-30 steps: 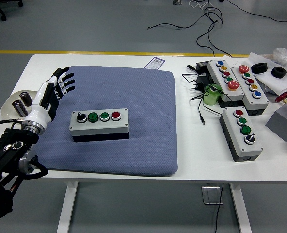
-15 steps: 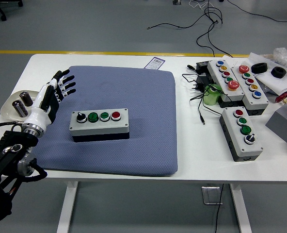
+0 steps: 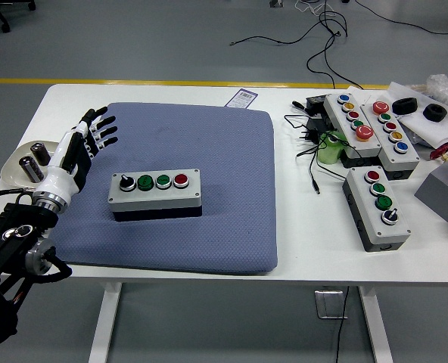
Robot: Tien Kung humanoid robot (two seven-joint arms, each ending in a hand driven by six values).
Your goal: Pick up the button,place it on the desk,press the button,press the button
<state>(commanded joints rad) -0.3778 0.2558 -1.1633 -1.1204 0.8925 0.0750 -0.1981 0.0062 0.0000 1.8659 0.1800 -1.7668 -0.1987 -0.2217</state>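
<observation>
**Button box lying crosswise on the pad**

The grey rectangular button box (image 3: 155, 193) is being carried by the textured blue pad (image 3: 209, 151) on the white worktop (image 3: 171, 94), its long axis running left to right, its four round caps facing up. The left hand (image 3: 76, 151) is being held above the pad's left edge, apart from the box, fingers (image 3: 101, 128) spread wide and holding nothing.
</observation>
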